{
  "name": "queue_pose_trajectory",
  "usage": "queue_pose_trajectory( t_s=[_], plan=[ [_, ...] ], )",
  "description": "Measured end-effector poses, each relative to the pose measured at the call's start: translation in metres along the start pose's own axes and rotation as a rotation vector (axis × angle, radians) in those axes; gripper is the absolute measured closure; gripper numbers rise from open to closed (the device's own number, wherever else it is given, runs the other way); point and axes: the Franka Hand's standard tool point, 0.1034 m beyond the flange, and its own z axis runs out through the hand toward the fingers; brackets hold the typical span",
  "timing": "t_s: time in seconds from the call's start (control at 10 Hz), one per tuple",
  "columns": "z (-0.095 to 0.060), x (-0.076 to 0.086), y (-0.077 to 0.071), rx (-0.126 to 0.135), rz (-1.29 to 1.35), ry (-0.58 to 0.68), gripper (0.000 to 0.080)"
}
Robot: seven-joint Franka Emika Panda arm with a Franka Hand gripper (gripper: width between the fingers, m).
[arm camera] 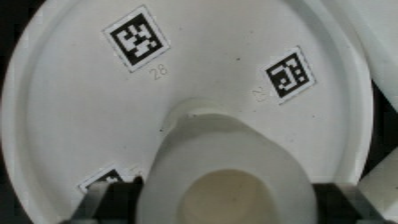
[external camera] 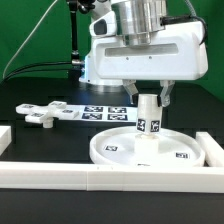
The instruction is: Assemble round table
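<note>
The large round rimmed disc (external camera: pixel 140 150) lies flat on the black table near the front rail. The short cylindrical post (external camera: pixel 148 124) stands upright at its centre, a tag on its side. My gripper (external camera: pixel 149 103) is shut on the post from above, fingers on both sides of its upper part. In the wrist view the post (arm camera: pixel 222 175) fills the foreground between the dark fingers (arm camera: pixel 111 195), with the disc (arm camera: pixel 196 70) and its tags behind. The four-armed cross piece (external camera: pixel 42 113) lies apart on the table at the exterior view's left.
The marker board (external camera: pixel 105 111) lies flat behind the disc. A long white rail (external camera: pixel 110 178) runs along the front, with a short rail (external camera: pixel 213 148) at the exterior view's right and a white block (external camera: pixel 4 132) at the left edge. Cables hang at the back.
</note>
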Motion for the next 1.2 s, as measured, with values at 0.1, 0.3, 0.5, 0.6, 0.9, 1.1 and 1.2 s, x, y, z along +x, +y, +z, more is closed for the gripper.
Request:
queue_pose_trajectory(
  t_s=[0.1, 0.3, 0.5, 0.6, 0.9, 1.1, 1.2],
  plan=[
    [0.0, -0.001, 0.0, 0.005, 0.102, -0.004, 0.039],
    [0.001, 0.0, 0.0, 0.037, 0.3, -0.028, 0.039],
    [0.001, 0.002, 0.001, 0.065, 0.447, -0.046, 0.039],
    [0.0, 0.005, 0.003, 0.071, 0.495, -0.051, 0.039],
    [-0.001, 0.01, 0.006, 0.077, 0.621, -0.054, 0.039],
    [0.0, 0.009, 0.005, 0.075, 0.556, -0.05, 0.0388],
    [0.0, 0.004, -0.001, 0.056, 0.475, -0.032, 0.0226]
  ],
)
